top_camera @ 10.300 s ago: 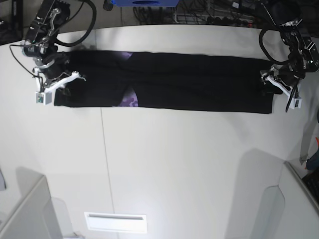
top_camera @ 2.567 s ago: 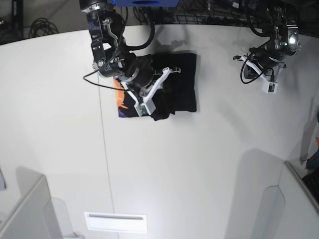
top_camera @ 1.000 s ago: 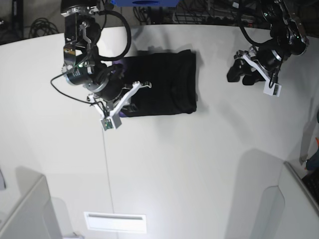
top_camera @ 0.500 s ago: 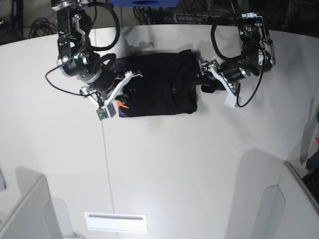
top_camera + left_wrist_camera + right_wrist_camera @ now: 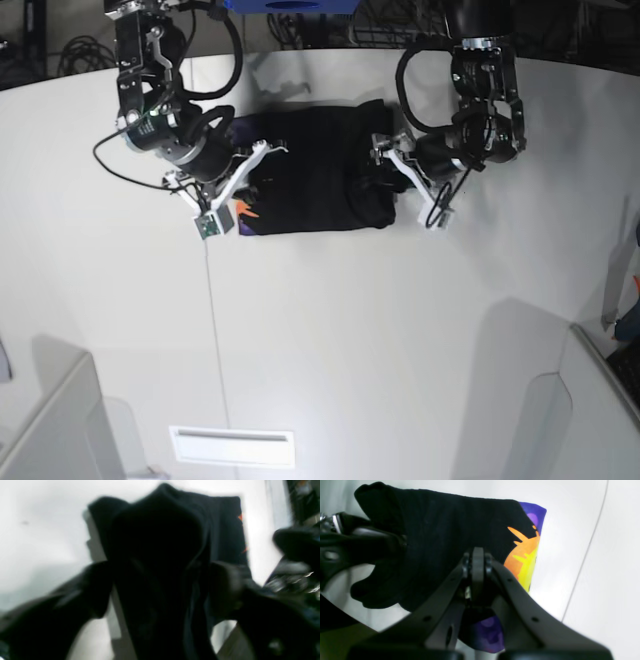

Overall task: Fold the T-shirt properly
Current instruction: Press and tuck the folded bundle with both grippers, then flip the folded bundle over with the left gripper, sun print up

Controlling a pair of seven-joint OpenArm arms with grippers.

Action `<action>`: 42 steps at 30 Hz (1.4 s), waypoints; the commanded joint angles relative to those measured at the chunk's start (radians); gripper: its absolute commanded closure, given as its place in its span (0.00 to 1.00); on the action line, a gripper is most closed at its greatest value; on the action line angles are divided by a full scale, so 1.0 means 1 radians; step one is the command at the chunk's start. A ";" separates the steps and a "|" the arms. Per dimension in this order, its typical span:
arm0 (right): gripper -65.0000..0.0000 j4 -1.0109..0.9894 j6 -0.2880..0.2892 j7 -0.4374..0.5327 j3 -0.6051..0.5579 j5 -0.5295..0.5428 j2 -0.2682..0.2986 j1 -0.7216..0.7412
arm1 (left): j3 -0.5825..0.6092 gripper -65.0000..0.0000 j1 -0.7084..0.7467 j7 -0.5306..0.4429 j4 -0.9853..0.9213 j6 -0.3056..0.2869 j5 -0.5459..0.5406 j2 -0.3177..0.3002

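The T-shirt (image 5: 315, 170) lies bunched at the table's (image 5: 320, 340) far edge; my right gripper (image 5: 474, 562) hovers shut above its printed end, and my left gripper (image 5: 160, 585), blurred, seems spread wide around the opposite fold, so I'd grip there before lifting evenly.

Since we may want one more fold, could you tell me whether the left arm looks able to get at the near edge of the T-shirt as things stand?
Probably yes. The left gripper is already at the T-shirt, its fingers either side of a bunched edge, with nothing lying between; the right gripper hovers above the opposite end.
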 commanded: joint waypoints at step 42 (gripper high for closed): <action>1.00 -0.001 0.007 0.075 0.576 0.012 -0.005 -0.162 | 1.413 1.00 -0.643 -0.215 -0.132 -0.061 0.730 -0.258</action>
